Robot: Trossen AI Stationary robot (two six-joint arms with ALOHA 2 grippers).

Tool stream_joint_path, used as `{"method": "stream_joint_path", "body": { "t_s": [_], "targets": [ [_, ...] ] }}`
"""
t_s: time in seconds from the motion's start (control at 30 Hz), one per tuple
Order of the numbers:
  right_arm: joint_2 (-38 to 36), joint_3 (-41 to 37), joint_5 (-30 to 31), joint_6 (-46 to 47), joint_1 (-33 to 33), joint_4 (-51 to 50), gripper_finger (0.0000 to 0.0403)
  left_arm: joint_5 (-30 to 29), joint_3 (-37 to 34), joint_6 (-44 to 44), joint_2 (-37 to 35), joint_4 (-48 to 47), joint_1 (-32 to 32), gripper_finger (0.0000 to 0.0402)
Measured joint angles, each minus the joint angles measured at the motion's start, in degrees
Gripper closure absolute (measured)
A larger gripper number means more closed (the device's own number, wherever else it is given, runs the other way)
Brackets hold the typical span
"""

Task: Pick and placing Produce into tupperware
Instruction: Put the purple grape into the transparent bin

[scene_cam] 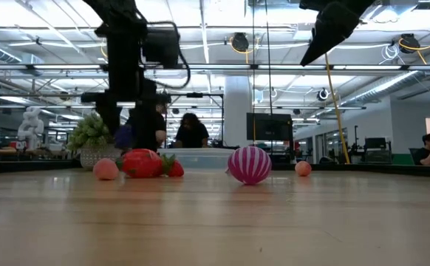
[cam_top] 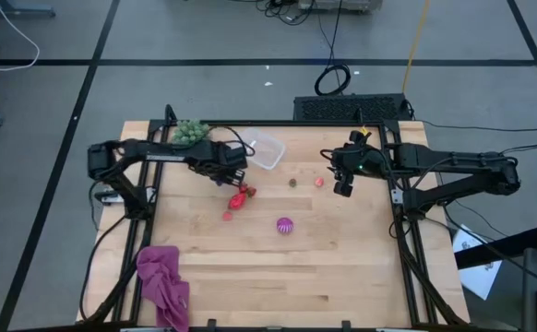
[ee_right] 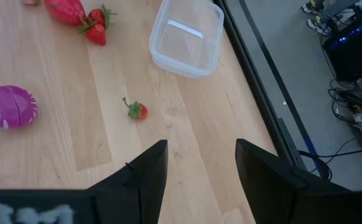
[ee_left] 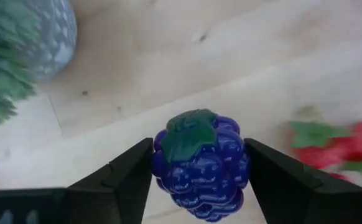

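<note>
From above, your left gripper (cam_top: 234, 171) sits at eight o'clock of the tupperware (cam_top: 267, 151). Left wrist view — its jaws pinch a blue-purple berry (ee_left: 199, 165). Right wrist view: right gripper (ee_right: 199, 168) spread, empty. No readable writing.

High view is looking straight down from far above, taking in whole bench (cam_top: 278, 267); low view is sitting at bench-top height, facing level across toward room behind; left wrist view is peering close past own fingers (ee_left: 128, 180) at blue berry (ee_left: 199, 165) between them; right wrist view is looking down from higher; high, low and right wrist views are sharing clear tub (ee_right: 187, 37) and striped magenta ball (ee_right: 9, 106).
</note>
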Motion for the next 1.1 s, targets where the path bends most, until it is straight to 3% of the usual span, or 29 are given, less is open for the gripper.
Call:
{"method": "stream_joint_path", "body": {
  "t_s": [0.2, 0.33, 0.47, 0.57, 0.77, 1.1],
  "targets": [
    [0.0, 0.0, 0.0, 0.0, 0.0, 1.2, 0.0222, -4.6, 0.0, 3.5, -7.7, 12.2, 0.0, 0.017],
    [0.0, 0.0, 0.0, 0.0, 0.0, 2.3, 0.0222, -6.0, 0.1, 14.4, -9.2, 28.9, 0.6, 0.0162],
    [0.0, 0.0, 0.0, 0.2, 0.0, 2.8, 0.0222, -6.0, 0.2, 24.3, -7.7, 39.6, 2.6, 0.0161],
    [0.0, 0.0, 0.0, 0.4, 0.0, 2.8, 0.0222, -5.6, 0.0, 26.6, -4.7, 42.2, 4.4, 0.0161],
    [0.0, 0.0, 0.0, 0.3, 0.0, 3.6, 0.0222, 0.7, 0.2, 27.4, 3.0, 48.5, 7.0, 0.0161],
    [0.0, 0.0, 0.0, 0.2, 0.0, 3.7, 0.0222, 3.4, 8.0, 28.6, 13.0, 41.4, 8.0, 0.016]
  ]
}}
